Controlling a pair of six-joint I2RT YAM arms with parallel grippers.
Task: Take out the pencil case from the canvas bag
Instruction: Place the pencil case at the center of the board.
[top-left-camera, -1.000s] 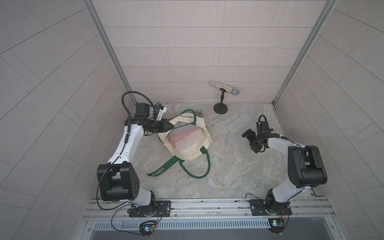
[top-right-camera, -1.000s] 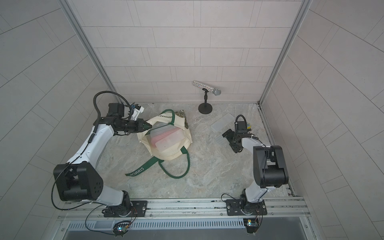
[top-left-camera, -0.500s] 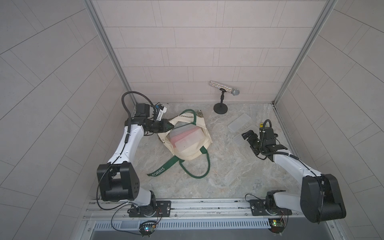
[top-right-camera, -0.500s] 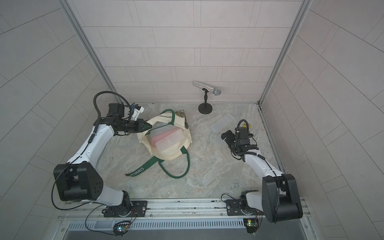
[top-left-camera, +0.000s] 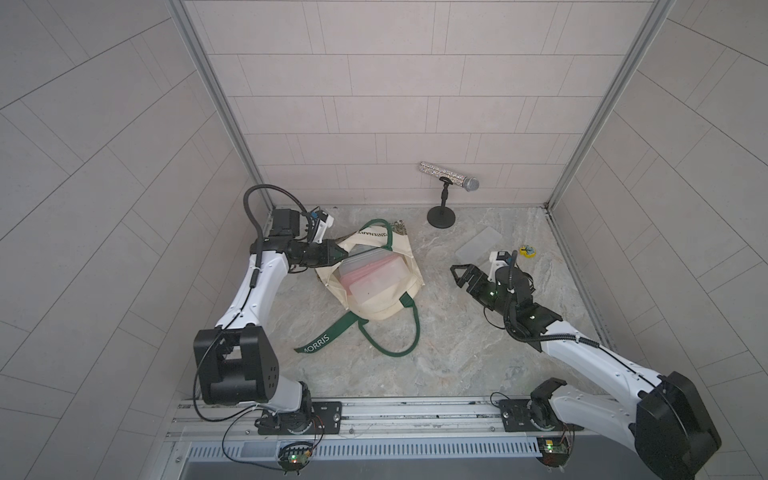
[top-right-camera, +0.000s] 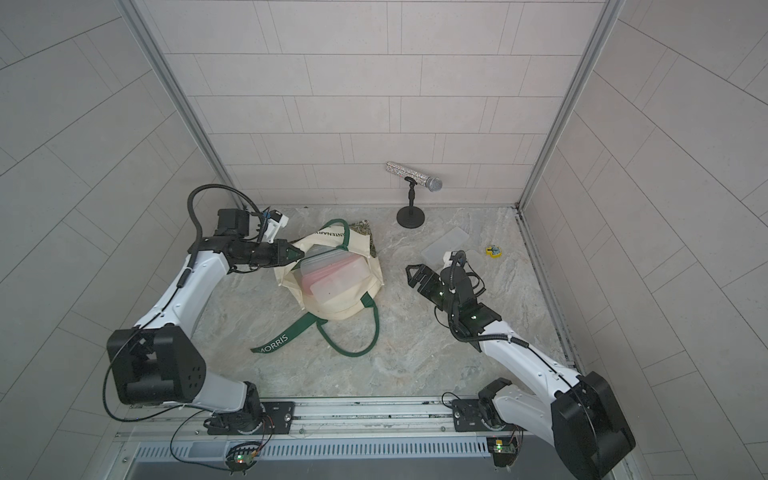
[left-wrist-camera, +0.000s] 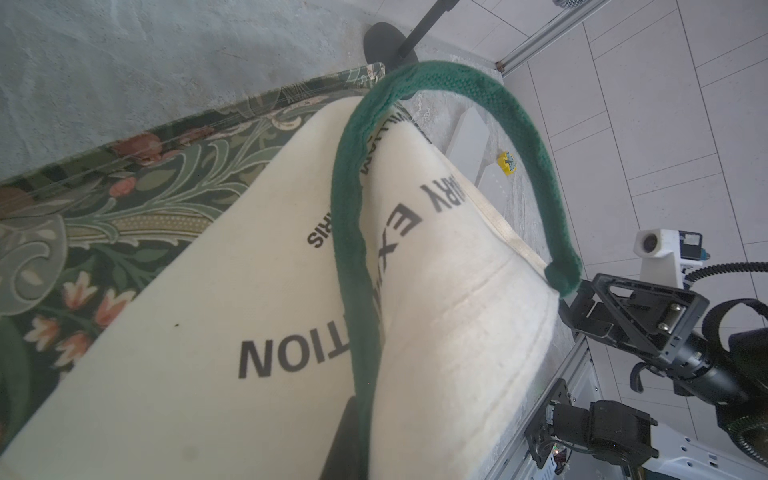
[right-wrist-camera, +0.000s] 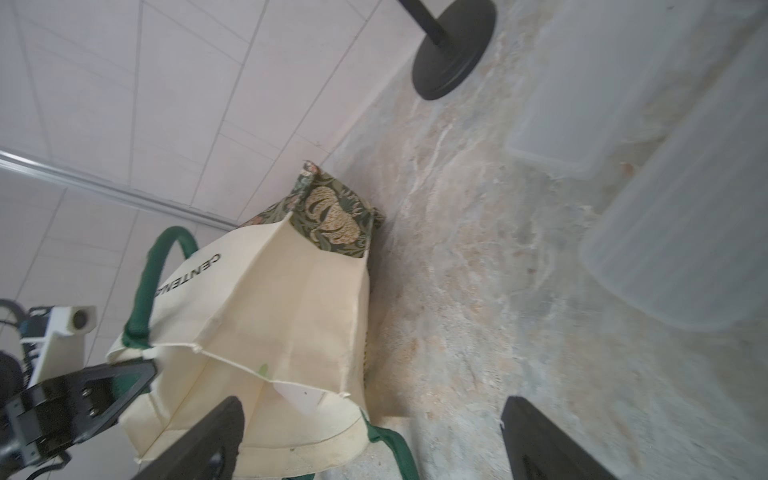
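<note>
Marble tabletop (top-left-camera: 457, 353); at centre, canvas bag (top-left-camera: 380, 312) lying open, pencil case (top-left-camera: 374, 279) (pink, translucent) inside its mouth; left gripper (top-left-camera: 341, 254) pinched on bag's rim; right gripper (top-left-camera: 457, 277) spread wide, clear of bag.

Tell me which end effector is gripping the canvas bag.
The left end effector: shut on the rim of the canvas bag. The right end effector stands open, clear of it.

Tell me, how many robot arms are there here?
2. The left arm, its left gripper shut on the rim of the canvas bag; the right arm, its right gripper open, apart from the bag. None appear hidden.
</note>
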